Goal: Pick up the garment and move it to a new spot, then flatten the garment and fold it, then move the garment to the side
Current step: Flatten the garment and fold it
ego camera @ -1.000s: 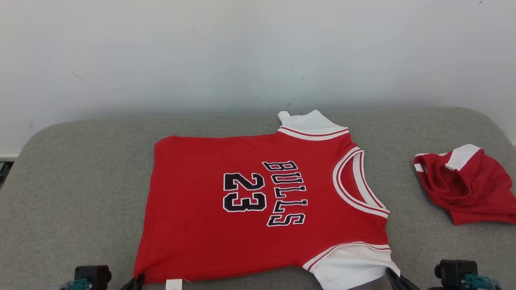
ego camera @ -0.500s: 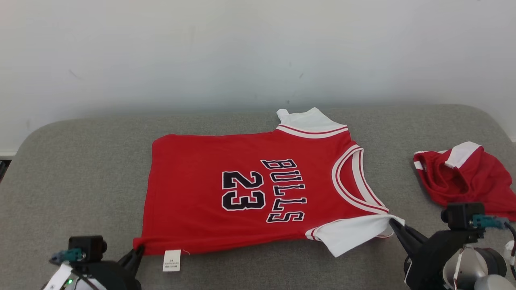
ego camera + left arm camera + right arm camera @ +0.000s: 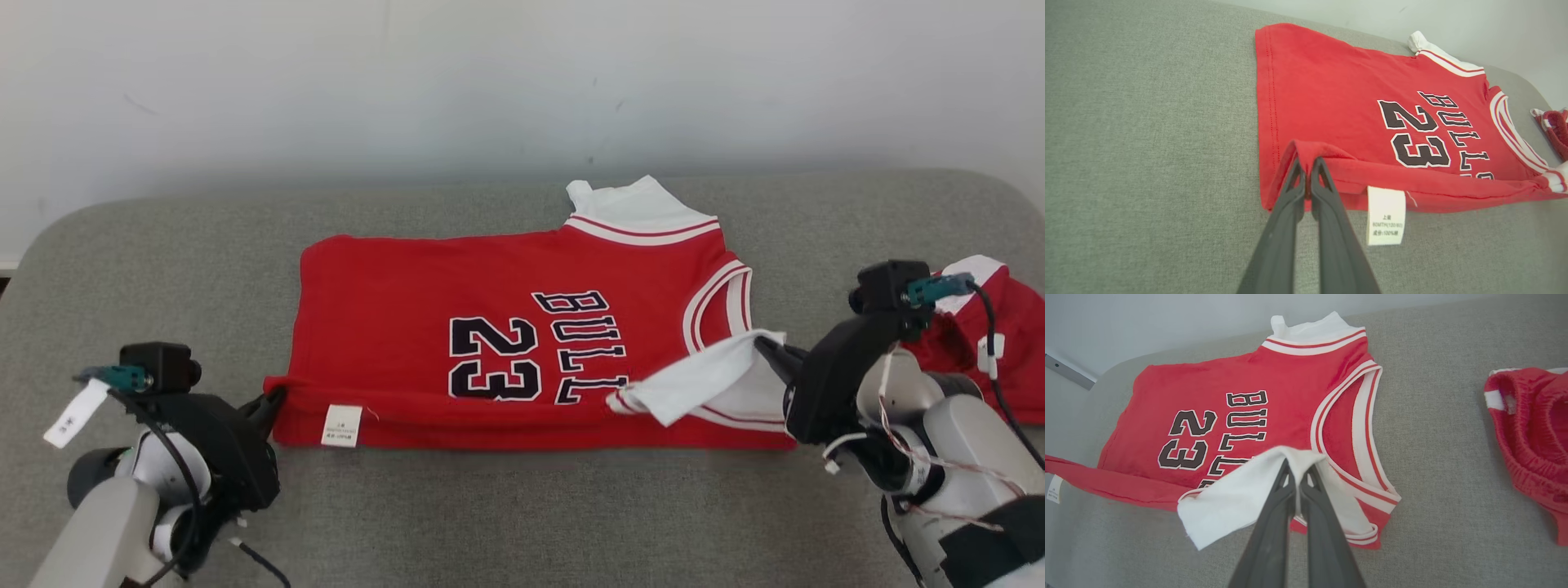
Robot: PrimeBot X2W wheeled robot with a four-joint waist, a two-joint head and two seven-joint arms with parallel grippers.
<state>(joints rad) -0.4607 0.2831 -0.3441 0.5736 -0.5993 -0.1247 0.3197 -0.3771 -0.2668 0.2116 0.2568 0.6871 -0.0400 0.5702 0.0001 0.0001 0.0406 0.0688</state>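
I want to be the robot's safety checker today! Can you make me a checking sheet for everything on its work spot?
Surface: grey fabric cushion, no spills seen.
Job's things: red jersey printed BULLS 23, lying face up, its near edge lifted and rolled toward the print; white care label showing on that edge.
Clutter: crumpled red shorts on the robot's right, apart from the jersey.
Grippers: left gripper shut on the jersey's near hem corner; right gripper shut on the white sleeve.
Cables: thin wires along the right arm; black cable at the left wrist.
Surroundings: plain pale wall behind; a grey strip at its foot, at left.
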